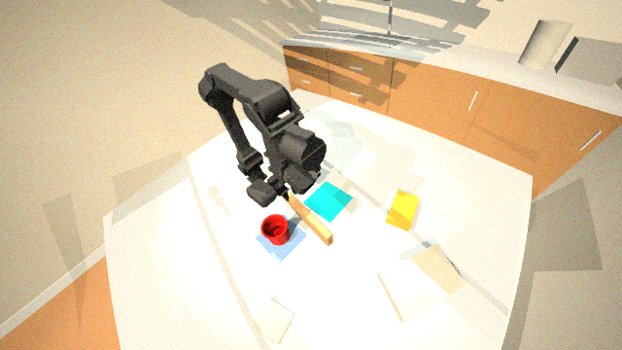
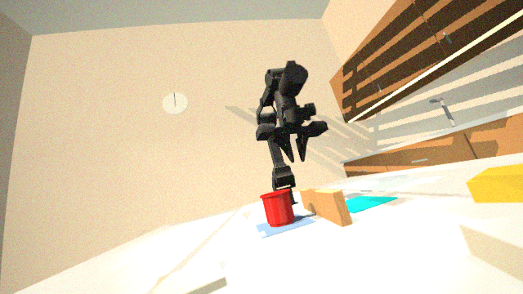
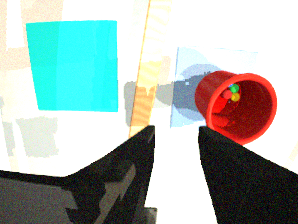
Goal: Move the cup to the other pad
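The red cup (image 1: 279, 238) (image 2: 279, 210) (image 3: 206, 95) stands upright on the blue pad (image 1: 279, 254) (image 2: 267, 232) (image 3: 182, 119). Several small marbles (image 3: 234, 89), green, yellow and red among them, lie inside it in the wrist view. The cyan pad (image 1: 328, 200) (image 2: 368, 202) (image 3: 75, 70) is bare. My gripper (image 1: 286, 196) (image 2: 297, 161) (image 3: 176, 132) points down, partly open, with nothing between its fingers. It is high above the table, above and beside the cup. In the wrist view the cup is ahead and right of the fingertips. In the top view the fingers are mostly hidden.
A wooden bar (image 1: 313, 226) (image 2: 327, 203) (image 3: 145, 90) stands on the table between the two pads. A yellow block (image 1: 403, 210) (image 2: 496, 185) lies beyond the cyan pad. A pale board (image 1: 437, 269) (image 2: 492, 247) and a small pale slab (image 1: 275, 320) lie farther off.
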### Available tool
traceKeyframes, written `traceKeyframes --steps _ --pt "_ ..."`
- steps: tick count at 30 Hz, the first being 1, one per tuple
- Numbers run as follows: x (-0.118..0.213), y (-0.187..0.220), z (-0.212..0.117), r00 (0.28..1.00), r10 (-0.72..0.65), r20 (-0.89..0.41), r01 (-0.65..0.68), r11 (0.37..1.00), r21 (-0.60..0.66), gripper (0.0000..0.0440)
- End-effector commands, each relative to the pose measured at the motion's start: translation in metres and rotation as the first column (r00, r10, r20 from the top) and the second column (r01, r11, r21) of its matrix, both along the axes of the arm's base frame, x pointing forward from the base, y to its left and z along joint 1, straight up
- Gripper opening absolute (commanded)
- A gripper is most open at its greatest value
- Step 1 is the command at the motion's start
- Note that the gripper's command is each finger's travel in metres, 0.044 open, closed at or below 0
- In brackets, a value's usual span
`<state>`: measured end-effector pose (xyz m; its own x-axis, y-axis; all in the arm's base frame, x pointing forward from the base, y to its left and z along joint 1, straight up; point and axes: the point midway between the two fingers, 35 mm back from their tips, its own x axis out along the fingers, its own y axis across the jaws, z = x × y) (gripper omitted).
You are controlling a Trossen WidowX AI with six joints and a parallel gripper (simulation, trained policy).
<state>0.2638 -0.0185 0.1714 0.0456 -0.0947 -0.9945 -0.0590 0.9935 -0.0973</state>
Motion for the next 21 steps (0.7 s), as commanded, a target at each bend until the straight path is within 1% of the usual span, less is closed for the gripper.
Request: traceKeyframes --steps 1,21 --pt "-0.002 -0.008 -0.01 0.999 0.009 -0.034 -0.01 1.0 -0.009 0.0127" --pt "-0.007 -0.039 -0.065 0.988 0.078 -0.131 -0.079 0.997 -0.002 0.0172"
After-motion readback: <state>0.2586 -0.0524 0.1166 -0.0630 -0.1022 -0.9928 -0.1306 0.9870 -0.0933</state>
